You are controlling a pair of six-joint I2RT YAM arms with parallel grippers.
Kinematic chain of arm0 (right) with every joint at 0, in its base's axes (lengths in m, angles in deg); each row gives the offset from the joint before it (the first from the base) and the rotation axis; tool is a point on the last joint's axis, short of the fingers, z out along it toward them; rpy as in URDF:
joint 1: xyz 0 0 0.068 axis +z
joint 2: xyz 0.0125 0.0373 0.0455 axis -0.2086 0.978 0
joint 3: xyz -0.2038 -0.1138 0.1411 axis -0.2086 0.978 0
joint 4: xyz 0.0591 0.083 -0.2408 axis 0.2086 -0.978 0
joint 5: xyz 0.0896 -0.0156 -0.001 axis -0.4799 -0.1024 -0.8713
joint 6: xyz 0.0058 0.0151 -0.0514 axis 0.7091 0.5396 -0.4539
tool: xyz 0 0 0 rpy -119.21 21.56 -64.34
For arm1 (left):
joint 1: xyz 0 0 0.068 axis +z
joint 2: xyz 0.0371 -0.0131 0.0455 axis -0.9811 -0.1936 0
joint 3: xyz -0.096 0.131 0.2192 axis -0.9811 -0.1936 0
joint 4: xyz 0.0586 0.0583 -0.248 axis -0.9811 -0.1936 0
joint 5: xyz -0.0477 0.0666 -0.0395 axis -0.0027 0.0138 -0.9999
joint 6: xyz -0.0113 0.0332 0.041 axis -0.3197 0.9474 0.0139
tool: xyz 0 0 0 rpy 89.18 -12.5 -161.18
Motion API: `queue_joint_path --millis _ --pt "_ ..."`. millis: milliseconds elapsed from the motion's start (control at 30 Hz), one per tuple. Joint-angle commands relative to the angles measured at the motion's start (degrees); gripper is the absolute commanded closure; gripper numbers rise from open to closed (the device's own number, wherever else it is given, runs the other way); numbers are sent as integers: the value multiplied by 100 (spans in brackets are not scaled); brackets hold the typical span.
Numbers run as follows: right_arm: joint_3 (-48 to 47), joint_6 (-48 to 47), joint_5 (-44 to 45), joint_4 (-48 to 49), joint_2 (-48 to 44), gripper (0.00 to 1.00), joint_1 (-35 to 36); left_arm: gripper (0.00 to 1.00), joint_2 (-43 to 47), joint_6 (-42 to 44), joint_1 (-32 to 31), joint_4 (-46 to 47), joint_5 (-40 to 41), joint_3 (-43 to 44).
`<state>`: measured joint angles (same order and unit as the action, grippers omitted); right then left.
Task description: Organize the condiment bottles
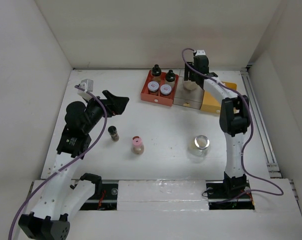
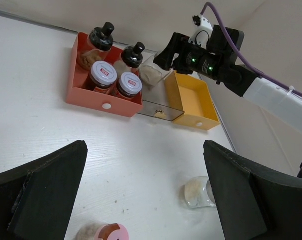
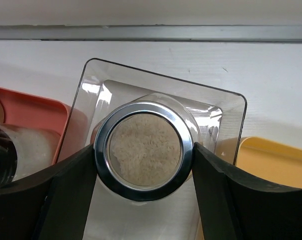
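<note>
My right gripper (image 3: 144,156) is opening around a clear glass jar (image 3: 144,149) of pale grains, its fingers on both sides of the metal-rimmed lid, inside the clear tray (image 3: 217,111); I cannot tell whether the jar rests on the tray floor. In the top view that right gripper (image 1: 190,80) is at the back. Two black-capped bottles (image 1: 156,71) and two grey-lidded jars (image 1: 165,89) stand in the red tray (image 1: 153,98). A second glass jar (image 1: 201,144), a pink-capped bottle (image 1: 137,145) and a dark slim shaker (image 1: 113,133) stand on the table. My left gripper (image 1: 119,102) is open and empty, above and behind the shaker.
The clear tray (image 1: 186,103) sits between the red tray and the orange tray (image 1: 211,104), all in a row at the back. White walls close the table on the left, back and right. The left wrist view shows the loose glass jar (image 2: 197,192) and the pink cap (image 2: 108,234) below.
</note>
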<state>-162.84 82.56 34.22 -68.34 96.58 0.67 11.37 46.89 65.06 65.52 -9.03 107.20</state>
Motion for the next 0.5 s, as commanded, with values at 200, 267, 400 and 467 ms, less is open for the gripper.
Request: queue_joint_path --millis 200,267,400,467 --pt "-88 131 -65 294 -531 4 -14 1 54 27 7 317 -142 -41" --pt "219 131 -65 355 -1041 0 55 1 54 27 7 369 -194 -41" --pt "1123 131 57 469 -2156 0 319 1 177 -78 7 475 -308 -93" --pt "2077 296 128 522 -2997 0 486 1 247 -79 -45 475 -309 -94"
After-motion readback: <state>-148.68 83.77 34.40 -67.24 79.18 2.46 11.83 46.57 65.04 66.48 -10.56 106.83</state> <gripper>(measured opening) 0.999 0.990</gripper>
